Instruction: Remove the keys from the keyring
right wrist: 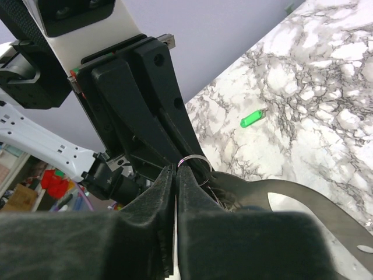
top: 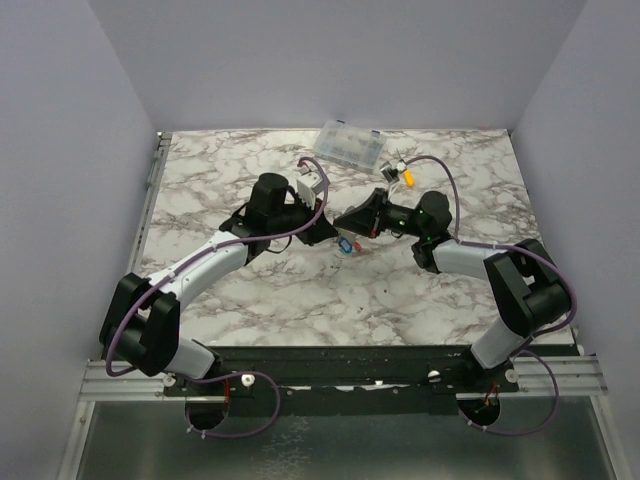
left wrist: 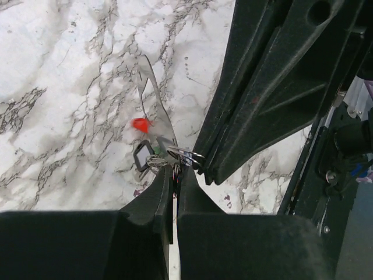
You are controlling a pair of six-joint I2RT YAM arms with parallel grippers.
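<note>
My left fingers point(left wrist: 152, 201) pinch the keys point(left wrist: 150, 157) by their wire loops; right fingers point(right wrist: 152, 195) clamp the keyring point(right wrist: 303, 204). Next: ease apart slowly.

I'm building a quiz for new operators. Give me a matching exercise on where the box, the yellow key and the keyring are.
Things:
1 box
2 yellow key
3 keyring

Places:
A at the tips of left hand and right hand
B farthest back on the table
C on the table just right of the box

Pairs: 1-B; 2-C; 3-A
</note>
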